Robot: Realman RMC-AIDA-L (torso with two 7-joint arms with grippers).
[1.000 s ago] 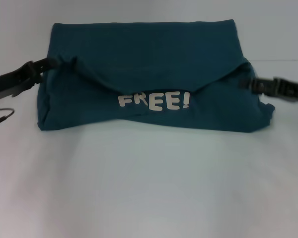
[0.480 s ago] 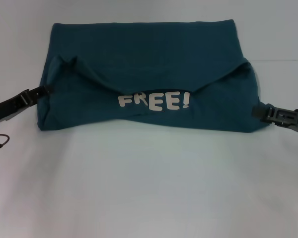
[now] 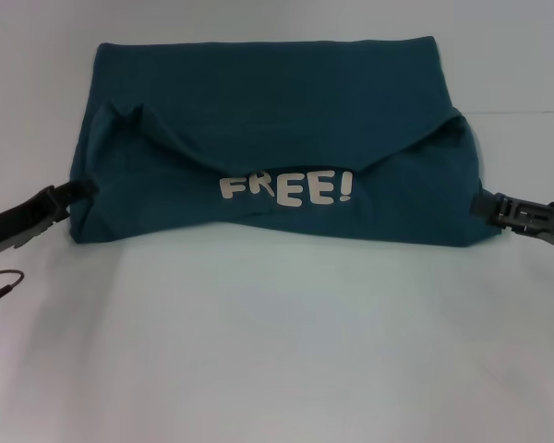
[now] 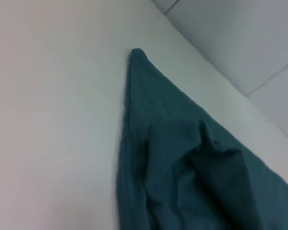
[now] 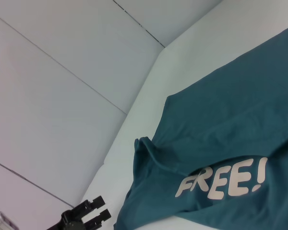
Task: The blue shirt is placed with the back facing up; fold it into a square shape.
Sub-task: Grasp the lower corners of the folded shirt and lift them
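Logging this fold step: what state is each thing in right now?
Shirt: folded into a wide band on the table, flaps overlapping, "FREE!" lettering showing on top.
Left claw: at the shirt's left edge, near the table.
Right claw: at the shirt's right edge, well above the table.

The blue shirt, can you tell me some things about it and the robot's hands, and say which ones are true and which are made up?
1. The blue shirt shows white "FREE!" letters. True.
2. The shirt is spread out flat with its sleeves out. False: it lies folded into a wide bundle.
3. The left gripper is at the shirt's left end. True.
4. The right gripper hangs over the middle of the shirt. False: it is at the right end.
5. The table is white. True.
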